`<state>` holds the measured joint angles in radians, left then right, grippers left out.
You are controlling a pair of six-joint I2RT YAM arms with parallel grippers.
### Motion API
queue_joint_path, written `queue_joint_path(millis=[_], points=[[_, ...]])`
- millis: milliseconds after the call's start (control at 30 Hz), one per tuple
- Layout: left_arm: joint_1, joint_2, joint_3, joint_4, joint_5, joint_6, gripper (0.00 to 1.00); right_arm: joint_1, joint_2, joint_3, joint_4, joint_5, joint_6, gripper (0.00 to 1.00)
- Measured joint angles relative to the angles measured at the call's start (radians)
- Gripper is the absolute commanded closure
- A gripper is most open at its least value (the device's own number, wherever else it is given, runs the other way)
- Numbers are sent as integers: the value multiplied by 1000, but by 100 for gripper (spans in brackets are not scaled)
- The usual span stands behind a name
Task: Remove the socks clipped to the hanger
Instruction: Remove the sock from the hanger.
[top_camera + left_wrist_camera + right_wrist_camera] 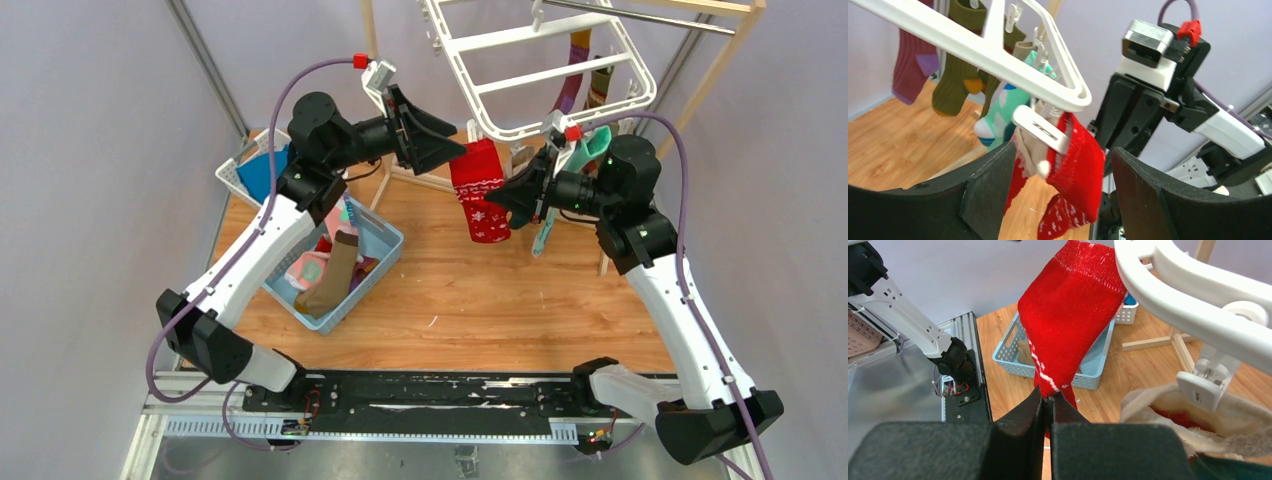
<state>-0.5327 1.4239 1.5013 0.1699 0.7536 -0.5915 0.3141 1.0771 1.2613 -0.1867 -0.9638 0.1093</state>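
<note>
Right jaws pinch shut on the red sock (1068,315) clipped to the hanger (973,50); left jaws gape open at the sock's nine o'clock.

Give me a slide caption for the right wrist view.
Right gripper, jaws shut, pinches the red sock hanging from the hanger.

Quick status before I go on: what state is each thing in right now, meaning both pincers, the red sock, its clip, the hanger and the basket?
left pincer, open, fingers still short of the clip.
right pincer, shut on the red sock low down.
red sock, hanging, cuff clipped to the hanger.
clip, closed on the cuff.
hanger, tilted, other socks hanging from it.
blue basket, holding several socks.
</note>
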Motion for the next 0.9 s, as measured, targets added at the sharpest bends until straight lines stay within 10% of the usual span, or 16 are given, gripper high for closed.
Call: queue_joint_path(millis=[700,900], points=[[21,241,205,173,208,-182,35,0,-23,-22,-67,14,-76,99],[21,266,214,230,248,-225,24,0,-24,-22,-72,15,-77,99]])
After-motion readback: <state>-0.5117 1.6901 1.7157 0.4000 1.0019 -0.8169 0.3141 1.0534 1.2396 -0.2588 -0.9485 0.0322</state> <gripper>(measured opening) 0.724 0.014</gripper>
